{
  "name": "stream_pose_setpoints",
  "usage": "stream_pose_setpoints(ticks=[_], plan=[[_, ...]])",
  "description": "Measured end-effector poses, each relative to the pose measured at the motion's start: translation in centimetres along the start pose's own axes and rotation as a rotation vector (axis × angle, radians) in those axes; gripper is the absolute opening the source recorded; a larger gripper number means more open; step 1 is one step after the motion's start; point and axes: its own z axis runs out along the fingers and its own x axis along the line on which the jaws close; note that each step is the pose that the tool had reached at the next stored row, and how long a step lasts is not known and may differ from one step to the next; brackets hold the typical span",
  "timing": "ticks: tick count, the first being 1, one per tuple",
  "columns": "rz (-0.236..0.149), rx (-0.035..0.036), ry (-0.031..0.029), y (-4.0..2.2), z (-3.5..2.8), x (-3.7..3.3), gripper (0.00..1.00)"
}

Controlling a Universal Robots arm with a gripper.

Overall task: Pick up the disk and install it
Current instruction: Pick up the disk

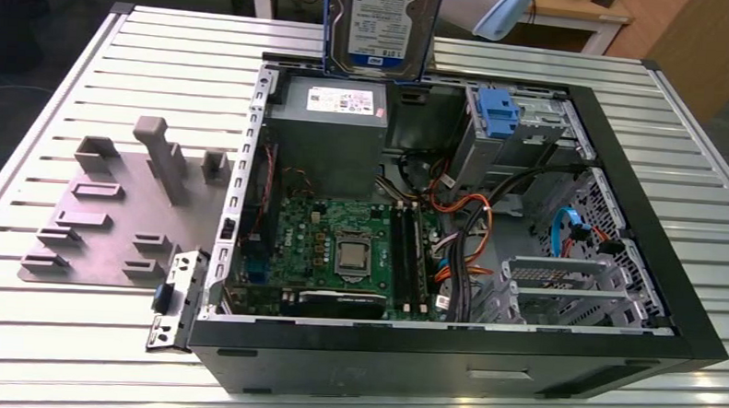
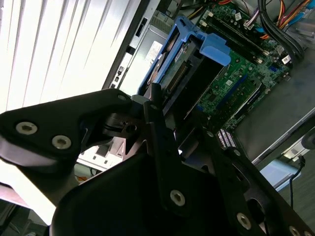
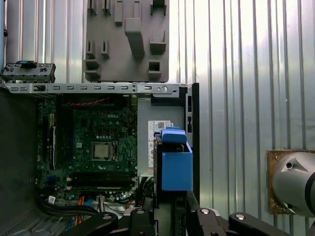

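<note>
Gripper is closest in both wrist views: black linkage w/ jaws clamped on one short end of the disk, pads against its flat faces. Disk hangs from them upright, its blue carrier framing the sides. In the exterior view the label faces the camera, and the lower edge lines up w/ the far rim of the computer case.

Edges & room:
- Case lies on its side, lid off, whole top open. Black rim runs round three sides.
- In the first wrist view the disk is edge-on over the power supply, just inside the case wall. Can't tell the gap btwn disk and supply.
- Motherboard fills the middle of the case floor, low and flat.
- Orange cables run btwn board and drive cage, crowding that strip.
- Blue tab stands in the bay at the far corner on the exterior view's right, well apart from the disk.
- Grey fixture plate w/ upright blocks lies on the slatted table at the exterior view's left, near the case but apart from it.
- Small grey bracket leans at the case's near corner on that side.
</note>
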Motion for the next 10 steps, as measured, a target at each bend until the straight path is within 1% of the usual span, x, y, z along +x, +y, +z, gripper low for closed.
stream_pose_setpoints(ticks=[5, 10], plan=[[0.000, -0.0002, 0.0001, -0.21, -0.01, -0.01, 0.35], [0.000, -0.0029, 0.0000, -0.84, -0.03, -0.02, 0.35]])
